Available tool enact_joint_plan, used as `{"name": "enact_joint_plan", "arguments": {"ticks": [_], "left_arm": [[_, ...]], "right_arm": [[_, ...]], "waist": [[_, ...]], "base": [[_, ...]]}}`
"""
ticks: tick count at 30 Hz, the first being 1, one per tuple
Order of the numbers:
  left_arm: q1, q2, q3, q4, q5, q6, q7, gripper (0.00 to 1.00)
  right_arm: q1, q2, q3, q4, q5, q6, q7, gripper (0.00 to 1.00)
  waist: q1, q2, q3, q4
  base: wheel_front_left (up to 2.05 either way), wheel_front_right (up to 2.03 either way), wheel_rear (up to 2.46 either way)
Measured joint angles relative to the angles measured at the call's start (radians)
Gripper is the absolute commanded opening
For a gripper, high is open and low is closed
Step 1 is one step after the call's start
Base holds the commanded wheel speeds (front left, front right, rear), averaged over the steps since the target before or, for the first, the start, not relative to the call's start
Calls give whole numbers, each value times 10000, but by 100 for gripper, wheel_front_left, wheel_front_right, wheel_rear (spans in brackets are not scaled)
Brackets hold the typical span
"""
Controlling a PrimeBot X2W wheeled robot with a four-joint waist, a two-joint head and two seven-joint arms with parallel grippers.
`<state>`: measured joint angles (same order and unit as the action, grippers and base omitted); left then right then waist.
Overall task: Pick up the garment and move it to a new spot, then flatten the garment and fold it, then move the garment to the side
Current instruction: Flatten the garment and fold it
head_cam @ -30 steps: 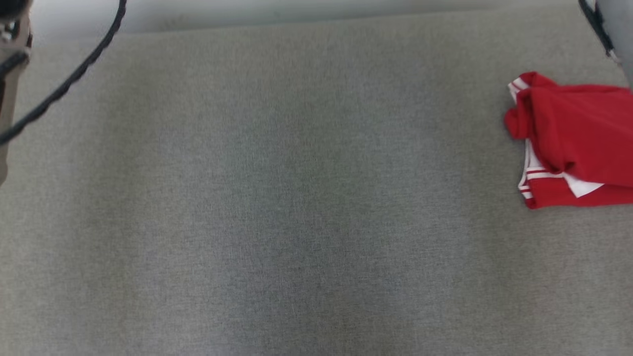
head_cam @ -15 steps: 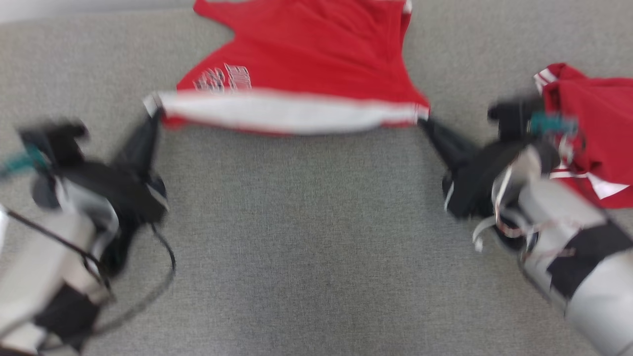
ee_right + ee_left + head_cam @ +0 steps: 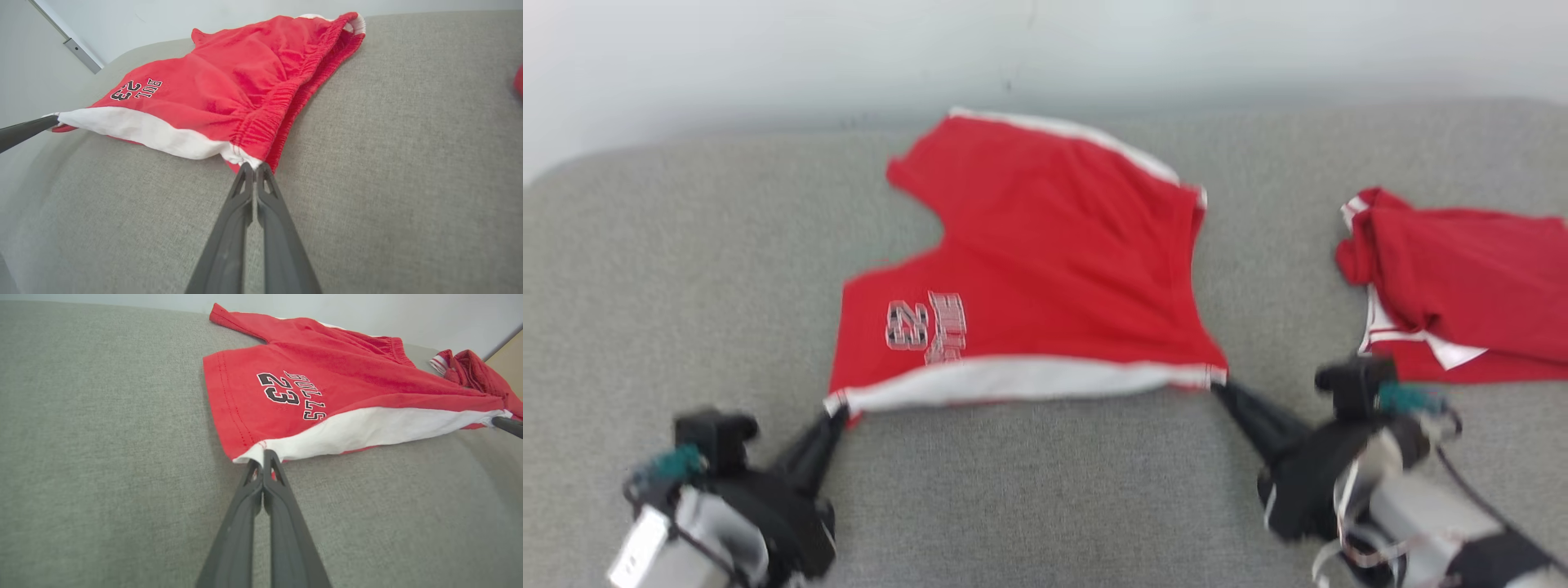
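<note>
On my left, the left fingers (image 3: 818, 445) are pressed fully together, pinching the near left corner of the red shorts (image 3: 1045, 269) where the leg hem meets the white side stripe (image 3: 1013, 380). The shorts lie spread on the grey counter (image 3: 1045, 506), roughly in the middle and reaching toward the far wall, with the printed number facing up near my left grip. The stripe runs taut along the near edge between my two grips. At its other end the right fingers (image 3: 1250, 412) are likewise clamped shut, holding the corner by the gathered waistband.

I judge I am in the flattening step: the shorts are set at their spot and stretched, but the cloth by the waistband looks rumpled and the near edge seems slightly lifted. Next I need to lay both corners down evenly, keeping the tension so no crease sets in, then let go and regrip for the fold.

Farther right a second red garment (image 3: 1462, 278) lies bunched, well apart from the shorts; I should keep my right arm off it.
</note>
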<state>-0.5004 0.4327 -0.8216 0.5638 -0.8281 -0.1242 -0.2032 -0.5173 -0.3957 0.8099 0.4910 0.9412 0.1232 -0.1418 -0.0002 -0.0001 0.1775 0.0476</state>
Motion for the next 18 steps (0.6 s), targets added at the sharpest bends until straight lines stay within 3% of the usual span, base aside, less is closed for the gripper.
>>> {"name": "enact_joint_plan", "arguments": {"ticks": [6, 18], "left_arm": [[1015, -25, -533, -59, 330, 136, -35, 0], [2564, 284, -648, -604, 267, 642, -104, 0]], "right_arm": [[1217, -403, 288, -186, 2, 0, -136, 0], [2769, -1083, 242, -865, 437, -8, -318, 0]], "waist": [[-1, 0, -867, 22], [-1, -1, -2180, 86]], "base": [[0, 0, 0], [0, 0, 0]]}}
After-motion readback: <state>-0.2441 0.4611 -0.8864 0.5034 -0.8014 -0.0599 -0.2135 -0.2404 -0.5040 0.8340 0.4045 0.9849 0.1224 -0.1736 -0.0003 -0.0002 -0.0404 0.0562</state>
